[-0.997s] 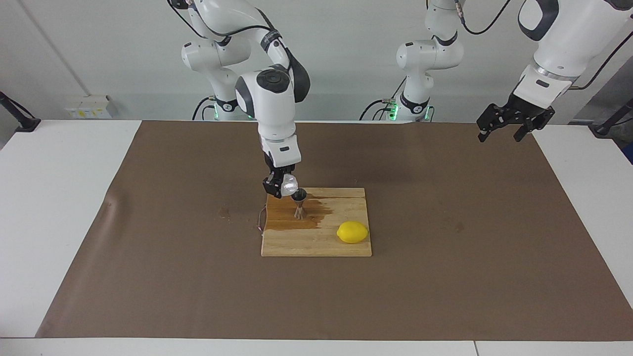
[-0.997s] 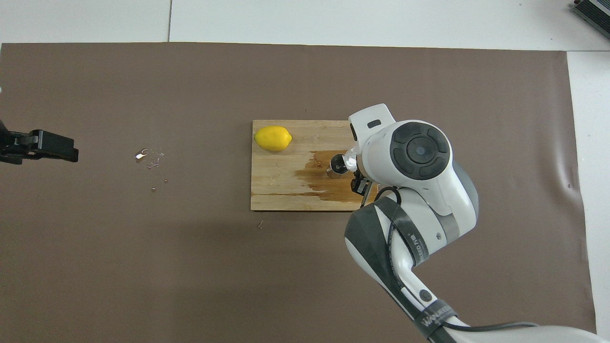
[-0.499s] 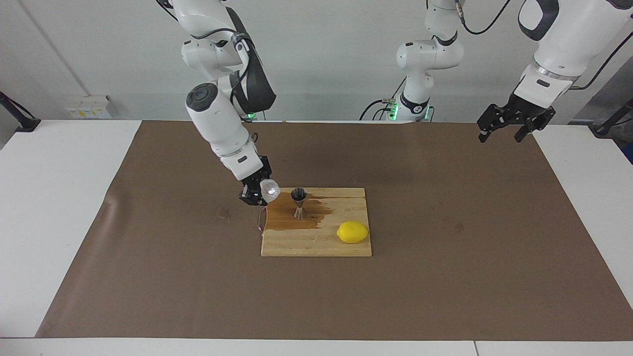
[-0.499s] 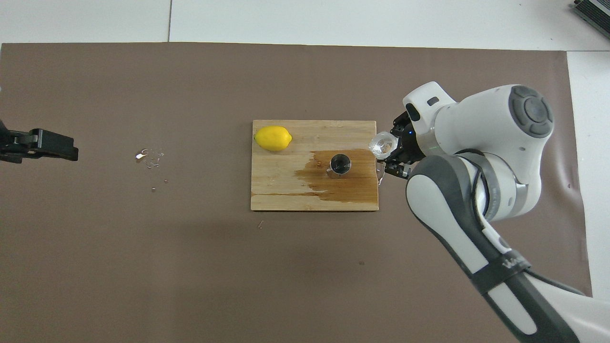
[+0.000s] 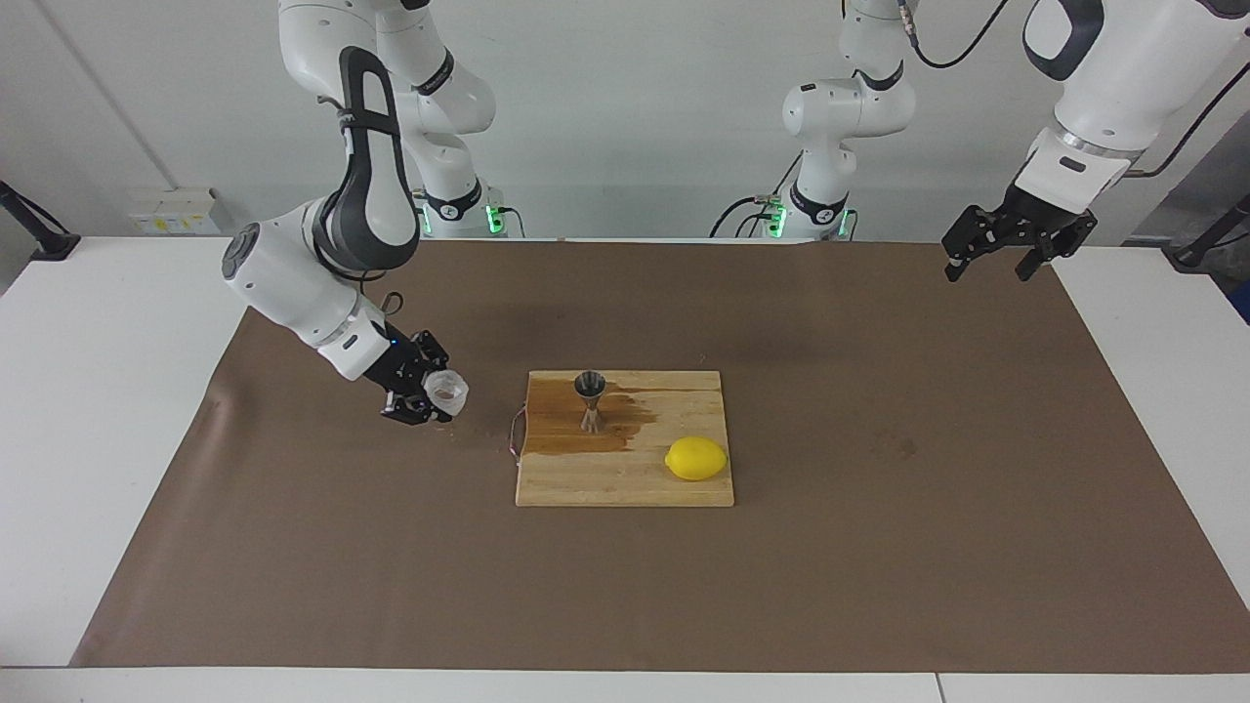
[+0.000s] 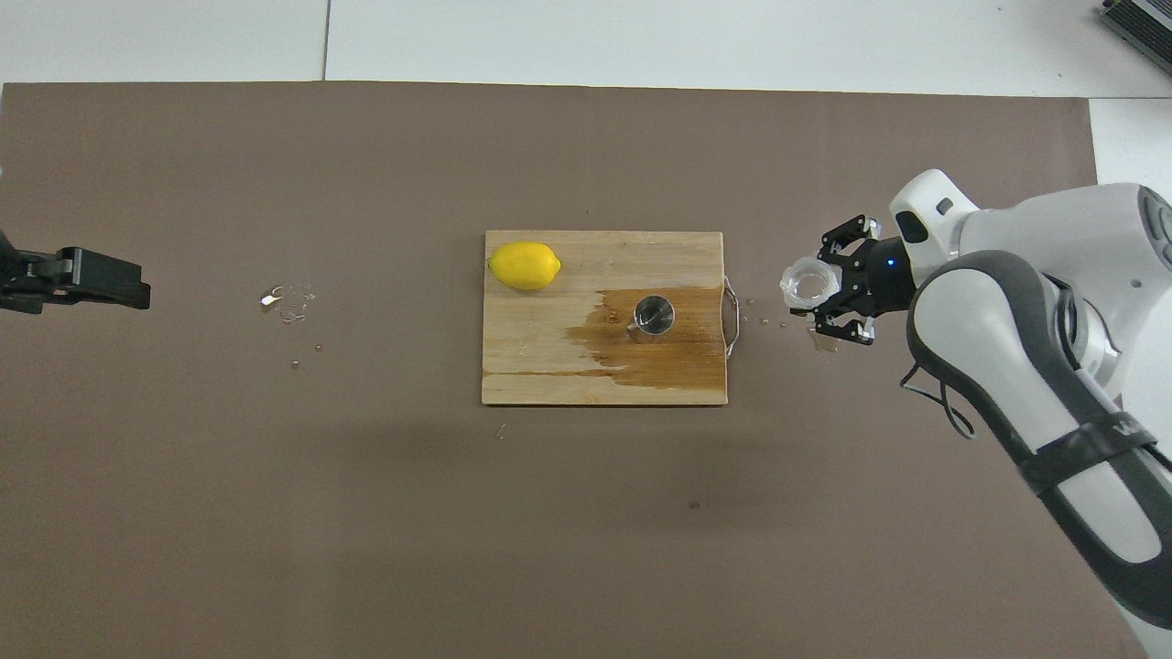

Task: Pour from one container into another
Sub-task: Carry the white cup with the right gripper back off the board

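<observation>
Two pincers working: my right gripper [image 5: 430, 398] is clenching the small translucent-white cup [image 5: 448, 392] low over the brown mat beside the wooden cutting board [image 5: 625, 483], where the steel hourglass jigger [image 5: 589, 399] is standing; my left gripper [image 5: 998, 252] is hanging released, waiting well away.

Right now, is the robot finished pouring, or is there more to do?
The pouring looks done: the jigger stands upright on the wet, stained cutting board. In hand: the right tool holds the cup over the brown mat, off the board toward the right arm's end. Left to do, probably: set the cup down and let go. The left tool waits open. The lemon sits untouched.
</observation>
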Controlling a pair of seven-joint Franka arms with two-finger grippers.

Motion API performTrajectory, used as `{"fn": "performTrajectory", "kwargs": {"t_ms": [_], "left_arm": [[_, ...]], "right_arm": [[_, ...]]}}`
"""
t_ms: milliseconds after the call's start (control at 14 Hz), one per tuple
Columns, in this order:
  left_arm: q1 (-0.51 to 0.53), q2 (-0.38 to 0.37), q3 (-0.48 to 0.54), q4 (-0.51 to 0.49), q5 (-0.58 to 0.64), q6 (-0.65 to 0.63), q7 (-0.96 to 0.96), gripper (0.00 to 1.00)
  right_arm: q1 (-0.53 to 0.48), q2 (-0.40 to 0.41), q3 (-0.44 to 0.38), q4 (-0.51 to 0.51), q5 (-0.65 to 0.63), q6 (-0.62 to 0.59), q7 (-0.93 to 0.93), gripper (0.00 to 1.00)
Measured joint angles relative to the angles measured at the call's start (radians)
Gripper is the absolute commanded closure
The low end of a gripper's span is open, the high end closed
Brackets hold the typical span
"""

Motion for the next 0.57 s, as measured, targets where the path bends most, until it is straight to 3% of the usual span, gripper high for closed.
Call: {"fn": "performTrajectory", "kwargs": {"t_ms": [356, 570], "left_arm": [[0.0, 0.0, 0.0, 0.0, 0.0, 0.0, 0.0, 0.0], [0.0, 0.0, 0.001, 0.0, 0.0, 0.0, 0.0, 0.0]], "right_arm": [[-0.019, 0.005, 0.001, -0.103, 0.079, 0.094, -0.197, 0.82], [-0.053, 0.051, 0.001, -0.12, 0.158, 0.102, -0.346, 0.78]]}}
